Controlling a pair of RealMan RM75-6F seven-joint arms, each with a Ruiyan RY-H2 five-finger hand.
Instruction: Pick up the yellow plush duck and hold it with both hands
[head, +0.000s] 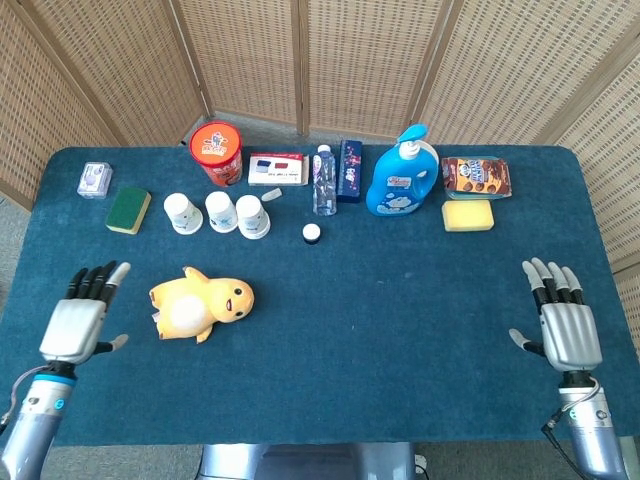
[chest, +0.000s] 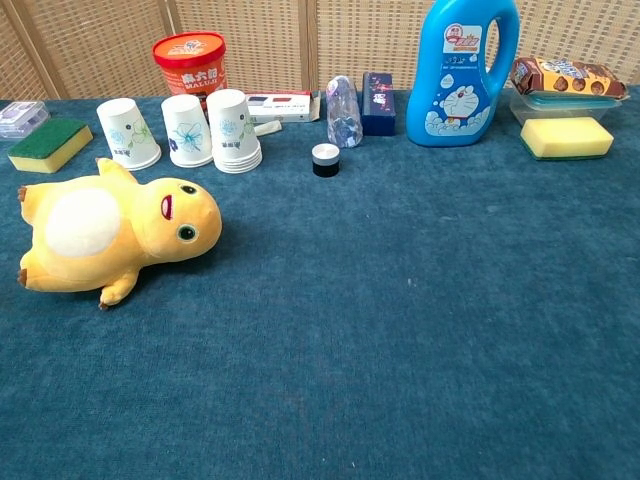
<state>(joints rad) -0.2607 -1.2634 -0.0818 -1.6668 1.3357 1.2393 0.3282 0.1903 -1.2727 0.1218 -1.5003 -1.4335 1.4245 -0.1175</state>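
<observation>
Lying on its back on the blue-carpeted bench (head: 400, 330), belly up and head turned away from the left hand: yellow plush duck (head: 201, 303), untouched, just to the inner side of the left hand (head: 76, 324) and well apart from the right hand (head: 566, 328). Left hand released, fingers (head: 95, 282) spread and pointing toward the far edge, back of the hand up, holding nothing, near the duck's tail end but not touching it. Right hand likewise released, fingers (head: 551, 281) straight and apart, empty, near the bench's right edge with bare carpet between it and the duck. Neither hand visible in the chest view; only the duck (chest: 110, 233) there, white belly patch up, face toward the bench middle.

Beyond the left hand, toward the far edge: green sponge (head: 128, 209) and a small clear box (head: 93, 179). Beyond the duck: 3 paper cups (head: 218, 213) upside down in a row, then a red tub (head: 217, 152) and a flat white packet (head: 277, 168) behind them. Further toward the middle: clear bottle (head: 323, 181) lying beside a dark blue carton (head: 350, 170), a small black-and-white cap (head: 312, 233) in front of them. Far ahead of the right hand and to its inner side: blue pump bottle (head: 403, 177), yellow sponge (head: 468, 215) and a snack packet (head: 476, 176) just behind the sponge.
</observation>
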